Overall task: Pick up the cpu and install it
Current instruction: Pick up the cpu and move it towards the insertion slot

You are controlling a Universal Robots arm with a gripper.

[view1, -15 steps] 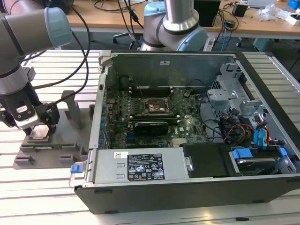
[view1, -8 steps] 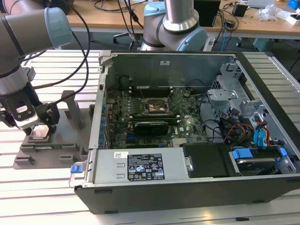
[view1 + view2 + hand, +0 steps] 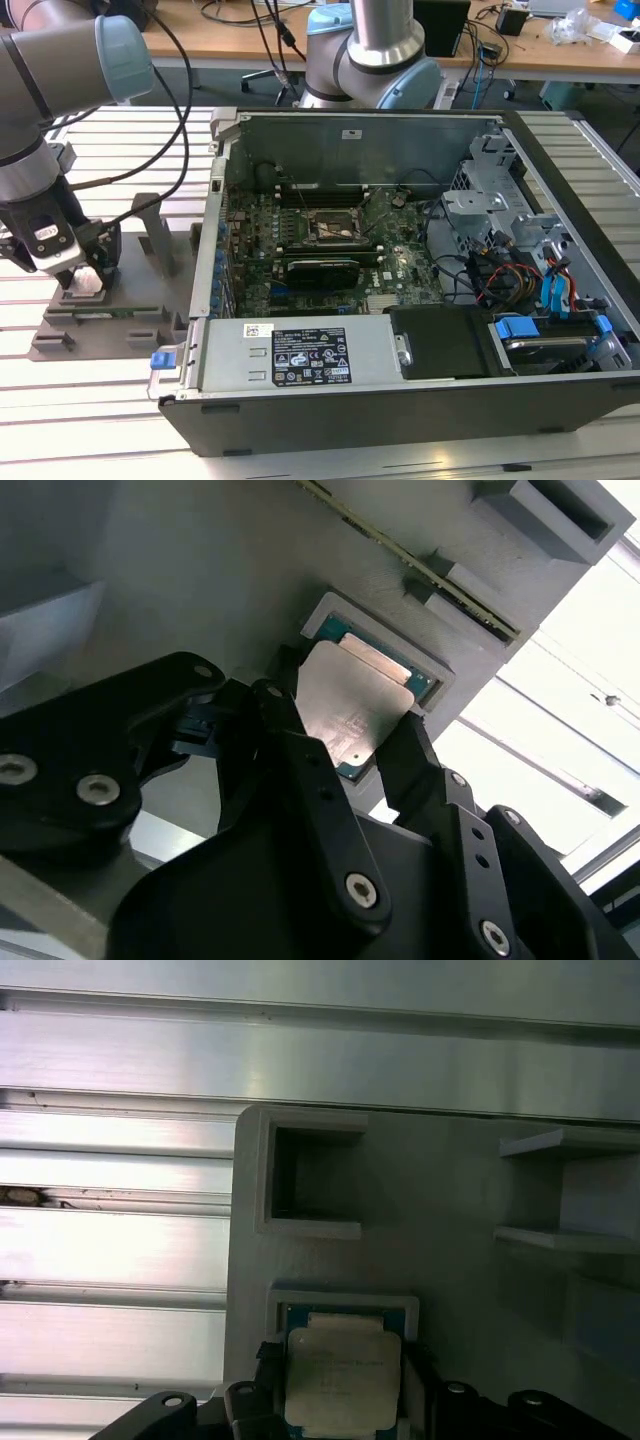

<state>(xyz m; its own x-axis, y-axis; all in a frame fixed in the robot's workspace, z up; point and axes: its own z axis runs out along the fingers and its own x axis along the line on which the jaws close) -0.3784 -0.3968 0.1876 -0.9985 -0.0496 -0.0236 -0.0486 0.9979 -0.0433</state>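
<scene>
Whether or not it already grips the cpu (image 3: pixel 355 695) by 2 opposite edges, your end effector (image 3: pixel 343 720) sits part open around it in the grey holder (image 3: pixel 200 580) pocket, so keep your pull level and straight.

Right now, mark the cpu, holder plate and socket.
cpu (image 3: pixel 343 1375): first wrist view, metal top.
holder plate (image 3: pixel 450 1260): first wrist view, bare face.
socket (image 3: pixel 338 228): exterior view, its middle.

Cpu (image 3: pixel 360 695): one edge hidden behind the gripper (image 3: pixel 340 730) in the second wrist view; an edge cut off by the picture's edge in the first wrist view; whether it is gripped cannot be told; exterior view: gripper covers part of the holder (image 3: pixel 120 328).
</scene>
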